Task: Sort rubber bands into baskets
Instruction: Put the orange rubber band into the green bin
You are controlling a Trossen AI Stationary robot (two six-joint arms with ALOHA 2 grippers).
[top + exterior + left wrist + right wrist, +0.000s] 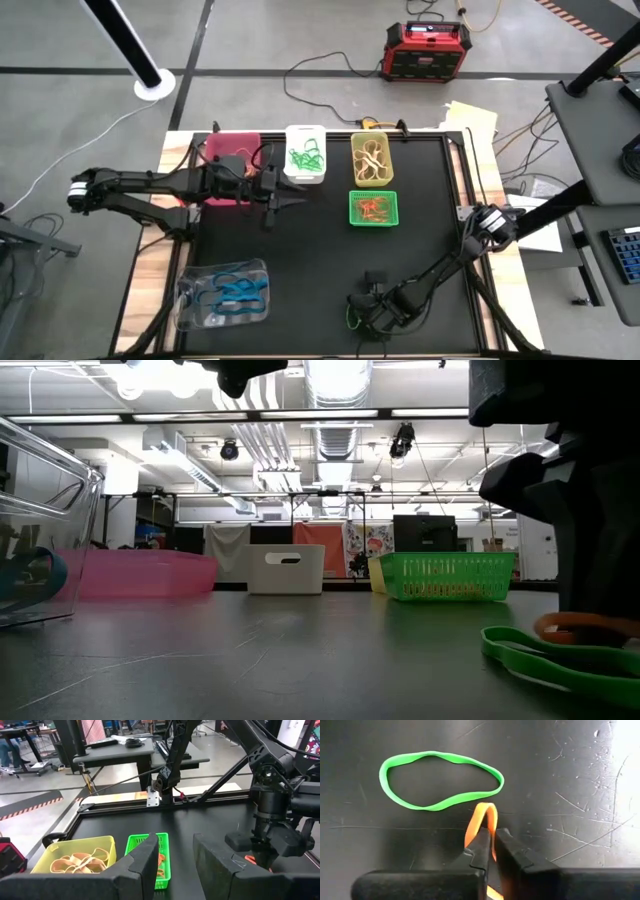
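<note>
A: Which step is this?
B: The pickup. The right gripper is pinched closed on an orange rubber band low at the table's near edge, just beside a green rubber band.
A: Next?
B: Probably lift and carry it to the green mesh basket, where orange bands lie. The left gripper waits half-open, empty.

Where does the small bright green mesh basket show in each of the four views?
High view: small bright green mesh basket, right of centre on the black mat.
Low view: right of centre, far back.
Left wrist view: low centre, behind the left gripper.
Right wrist view: not in it.
Shared landmark: the translucent yellow basket beside it.
</note>
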